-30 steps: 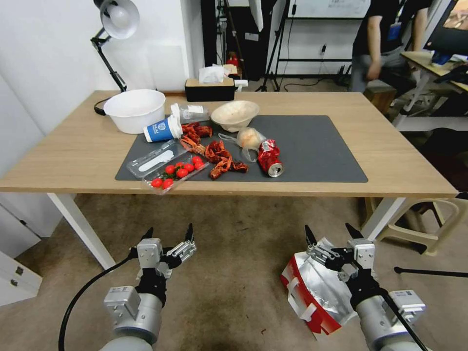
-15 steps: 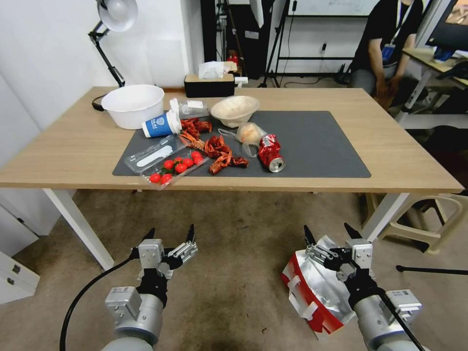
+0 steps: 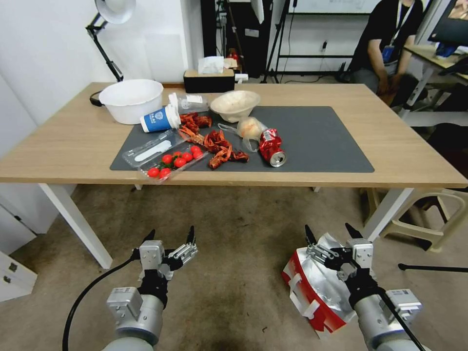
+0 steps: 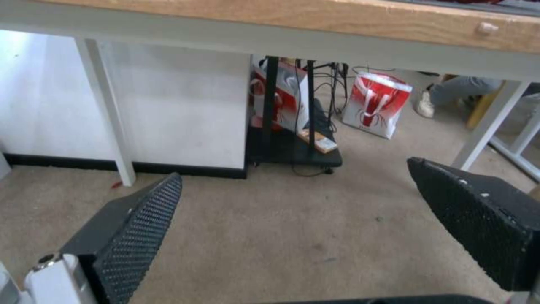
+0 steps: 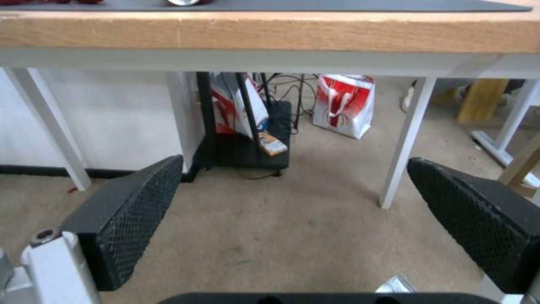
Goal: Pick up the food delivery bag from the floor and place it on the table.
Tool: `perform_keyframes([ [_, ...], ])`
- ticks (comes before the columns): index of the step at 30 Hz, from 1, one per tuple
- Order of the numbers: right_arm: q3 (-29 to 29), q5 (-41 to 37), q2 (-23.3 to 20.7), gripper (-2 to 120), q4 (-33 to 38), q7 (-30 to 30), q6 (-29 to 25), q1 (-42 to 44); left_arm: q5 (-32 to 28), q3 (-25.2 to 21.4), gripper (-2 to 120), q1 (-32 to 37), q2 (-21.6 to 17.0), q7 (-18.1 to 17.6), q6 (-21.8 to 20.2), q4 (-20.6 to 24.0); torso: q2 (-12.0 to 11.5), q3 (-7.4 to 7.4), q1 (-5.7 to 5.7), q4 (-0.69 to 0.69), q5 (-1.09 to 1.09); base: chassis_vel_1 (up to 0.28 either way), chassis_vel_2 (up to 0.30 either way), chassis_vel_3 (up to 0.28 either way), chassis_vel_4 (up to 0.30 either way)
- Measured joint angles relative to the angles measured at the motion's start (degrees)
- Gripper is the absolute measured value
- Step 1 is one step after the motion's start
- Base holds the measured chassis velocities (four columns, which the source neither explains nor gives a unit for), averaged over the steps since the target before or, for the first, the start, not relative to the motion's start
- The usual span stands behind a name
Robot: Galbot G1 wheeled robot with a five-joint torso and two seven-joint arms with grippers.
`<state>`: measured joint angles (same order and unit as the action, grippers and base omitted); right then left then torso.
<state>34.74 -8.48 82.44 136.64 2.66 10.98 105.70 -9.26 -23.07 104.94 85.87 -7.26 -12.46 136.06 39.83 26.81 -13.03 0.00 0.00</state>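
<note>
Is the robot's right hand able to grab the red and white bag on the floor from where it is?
Probably yes. The right gripper hangs open right above the food delivery bag, which lies on the floor with its foil mouth up. Nothing sits between them; it would need to lower.

White wall (image 3: 44,44), desk lamp (image 3: 109,14), beige stool (image 3: 429,219).

On the surface (image 3: 390,146) sat two bowls (image 3: 130,100), one blue cup (image 3: 160,119), one crushed can (image 3: 271,147), perhaps eight tomatoes (image 3: 176,160).
</note>
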Motion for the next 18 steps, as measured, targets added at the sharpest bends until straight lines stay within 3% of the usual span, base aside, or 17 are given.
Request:
perform_keyframes([
  [18,0.43,-0.30,-0.04,100,0.50,-0.10,0.37,-0.07,-0.52,0.05,100,0.06,-0.77,-0.57,0.53,-0.22,-4.33,-2.60,1.74,0.00,0.00,0.000,0.000,0.000,0.000],
])
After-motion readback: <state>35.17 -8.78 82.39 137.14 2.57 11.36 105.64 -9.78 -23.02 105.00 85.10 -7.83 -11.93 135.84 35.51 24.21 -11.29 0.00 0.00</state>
